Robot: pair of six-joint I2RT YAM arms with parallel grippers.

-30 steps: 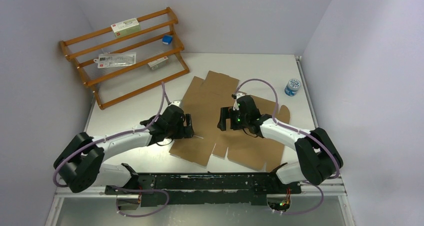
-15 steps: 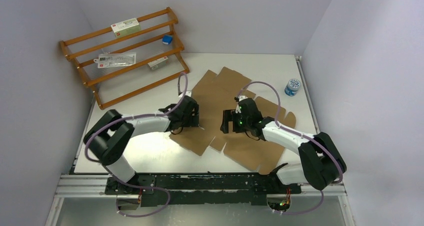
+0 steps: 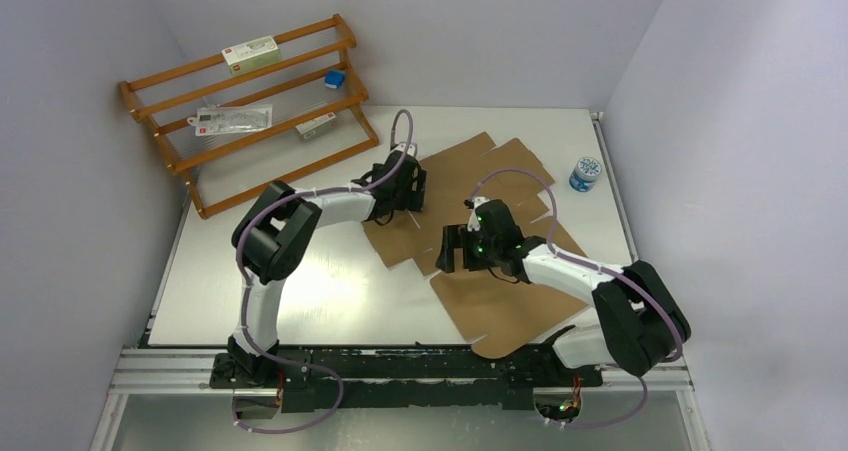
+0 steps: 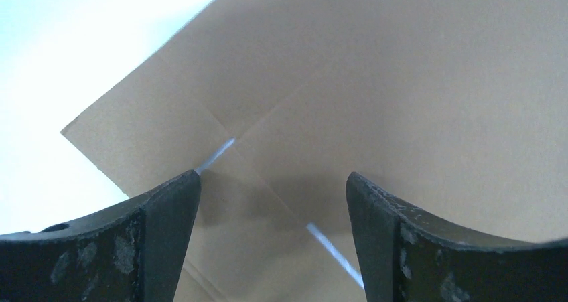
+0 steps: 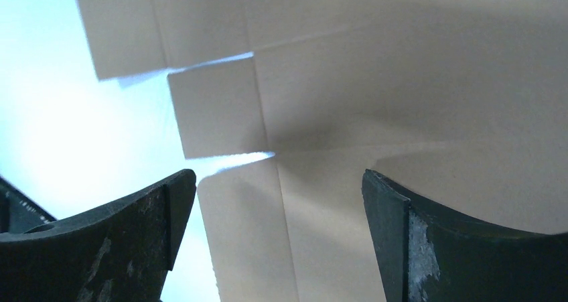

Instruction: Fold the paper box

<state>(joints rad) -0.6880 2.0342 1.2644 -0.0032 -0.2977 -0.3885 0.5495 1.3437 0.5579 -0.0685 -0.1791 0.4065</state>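
Top view of a white surface (image 3: 300, 291) enclosed by pale walls, with two robot arms reaching in from the near edge.

At the far left, a wooden rack (image 3: 190, 156) with stepped rails leans toward the wall. Its top rail carries a long white box with a green label (image 3: 250, 51). The next rail carries a small blue cube (image 3: 335, 79). Lower down are a clear packet (image 3: 232, 121) with a red-and-white label and a small white box (image 3: 316, 124). The writing on all of them is too small to read.

The left arm stretches far forward and to the right. The left gripper (image 3: 412, 193) sits over the far left corner of the paper box (image 3: 500, 301). In the left wrist view its fingers (image 4: 167, 235) stand wide apart, holding nothing, with a cardboard corner and a thin slit beneath them.

The paper box is a flat sheet of plain brown cardboard with no print. It lies unfolded on the surface from the far centre to the near right. Its flaps and slits are visible, and a rounded flap lies close to the right arm's base.

The right gripper (image 3: 450, 249) hangs over the sheet's left edge near the middle. In the right wrist view its fingers (image 5: 402, 248) are spread wide and empty, above a small square flap between two slits. Whether either gripper touches the cardboard cannot be told.

At the far right, just off the sheet, stands a small jar (image 3: 585, 173) with a blue patterned lid; any text on it cannot be read
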